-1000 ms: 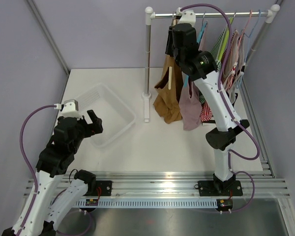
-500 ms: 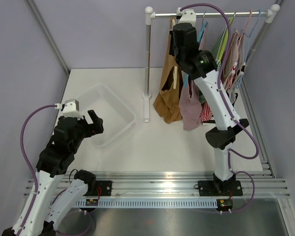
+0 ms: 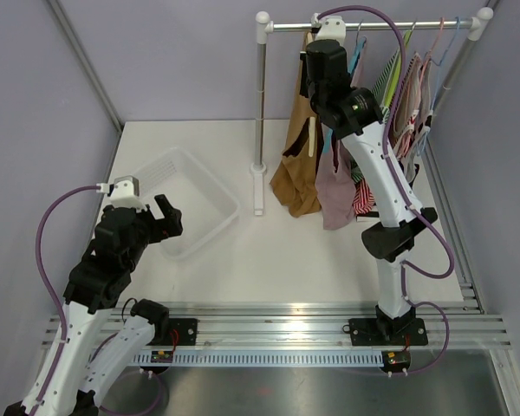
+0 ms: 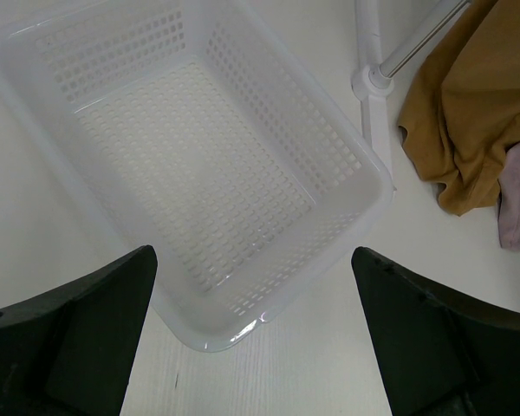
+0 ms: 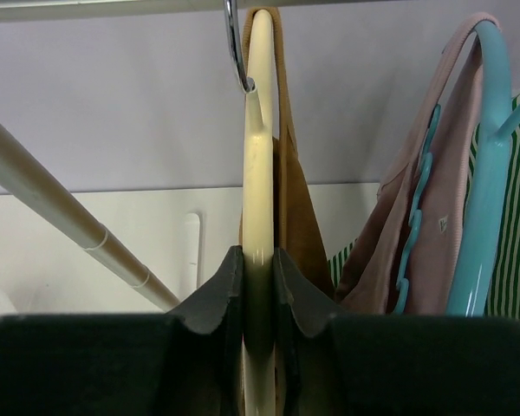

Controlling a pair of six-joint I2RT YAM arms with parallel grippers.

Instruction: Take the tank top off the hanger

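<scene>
My right pincer (image 5: 258,260) is up at the rail (image 3: 373,26); its two fingers are pressed narrow on one cream hanger (image 5: 258,156), one finger on each face, just below the neck. One metal hook (image 5: 234,43) runs from that hanger up to the rail.

One brown tank top (image 5: 290,182) is on this hanger; a strap lies over its top curve. From above, the tank top (image 3: 296,169) hangs down beside the rack's left post (image 3: 261,104), and its hem bunches low near the table (image 3: 286,251).

To the right in my wrist view: one blue hanger (image 5: 490,130); one pink garment (image 5: 433,217) on it; one green-and-white striped garment (image 5: 511,243) at the edge. Further hangers crowd the rail's far end; too tangled to count.

My left pincer (image 4: 253,253) hangs over one white mesh basket (image 4: 377,186); two fingers spread wide, nothing between them. It is well apart from the rack.

Two arms in all; one grips, one is idle.
</scene>
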